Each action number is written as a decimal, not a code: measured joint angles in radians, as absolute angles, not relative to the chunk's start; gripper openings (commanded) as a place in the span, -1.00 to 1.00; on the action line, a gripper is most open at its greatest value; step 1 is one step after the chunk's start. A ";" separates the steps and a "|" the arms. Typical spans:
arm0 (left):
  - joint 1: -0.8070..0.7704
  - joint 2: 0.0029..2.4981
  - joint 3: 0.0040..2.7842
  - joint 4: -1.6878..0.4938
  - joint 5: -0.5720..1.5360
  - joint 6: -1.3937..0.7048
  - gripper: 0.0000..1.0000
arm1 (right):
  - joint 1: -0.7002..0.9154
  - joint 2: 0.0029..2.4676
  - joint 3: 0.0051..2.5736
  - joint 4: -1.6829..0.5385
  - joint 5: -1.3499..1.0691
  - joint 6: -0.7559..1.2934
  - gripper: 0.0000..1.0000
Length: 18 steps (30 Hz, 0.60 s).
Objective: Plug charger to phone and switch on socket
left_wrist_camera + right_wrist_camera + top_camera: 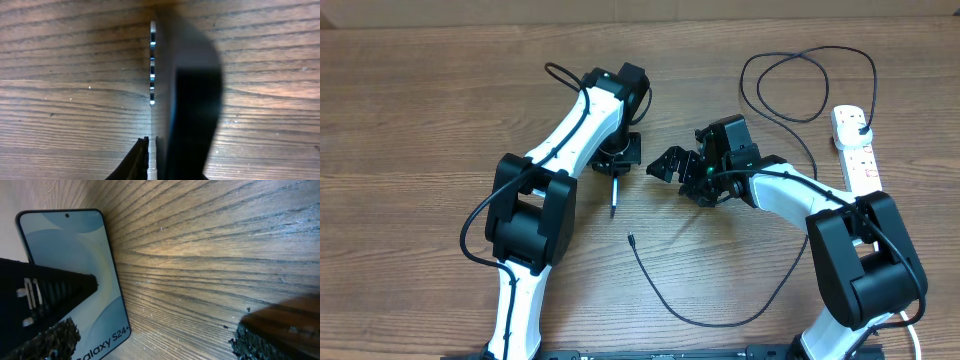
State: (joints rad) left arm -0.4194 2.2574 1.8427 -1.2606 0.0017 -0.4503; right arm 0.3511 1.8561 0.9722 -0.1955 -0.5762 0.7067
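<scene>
Within left gripper (616, 172), phone (614, 197) on edge

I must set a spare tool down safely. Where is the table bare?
Bare wood: everything left of the left arm, and the far strip between that arm and the charger loop. Crowded: the middle around the phone and charger tip, and the right side by the socket.

The table (420, 100) is grained wood, matt with a faint sheen. The phone (70, 250) shows a glossy glass face. At three o'clock, the socket (857, 150) looks smooth white plastic.
</scene>
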 measured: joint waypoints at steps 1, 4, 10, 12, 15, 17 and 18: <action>-0.419 2.257 1.834 -1.255 0.000 -0.453 -0.70 | 0.351 1.856 0.972 -0.195 -0.576 0.707 1.00; -0.419 2.257 1.820 -1.248 -0.009 -0.458 -0.70 | 0.351 1.856 0.972 -0.195 -0.576 0.706 1.00; -0.419 2.257 1.818 -1.242 -0.012 -0.466 -0.82 | 0.351 1.856 0.972 -0.195 -0.576 0.706 1.00; -0.419 2.257 1.818 -1.239 -0.012 -0.466 -0.91 | 0.351 1.856 0.972 -0.196 -0.576 0.707 1.00; -0.419 2.255 1.818 -1.237 -0.012 -0.469 -0.92 | 0.351 1.856 0.972 -0.195 -0.576 0.706 1.00; -0.419 2.255 1.818 -1.237 -0.012 -0.469 -0.91 | 0.351 1.856 0.973 -0.204 -0.578 0.706 1.00; -0.419 2.255 1.818 -1.237 -0.012 -0.467 -0.92 | 0.351 1.856 0.973 -0.211 -0.582 0.707 1.00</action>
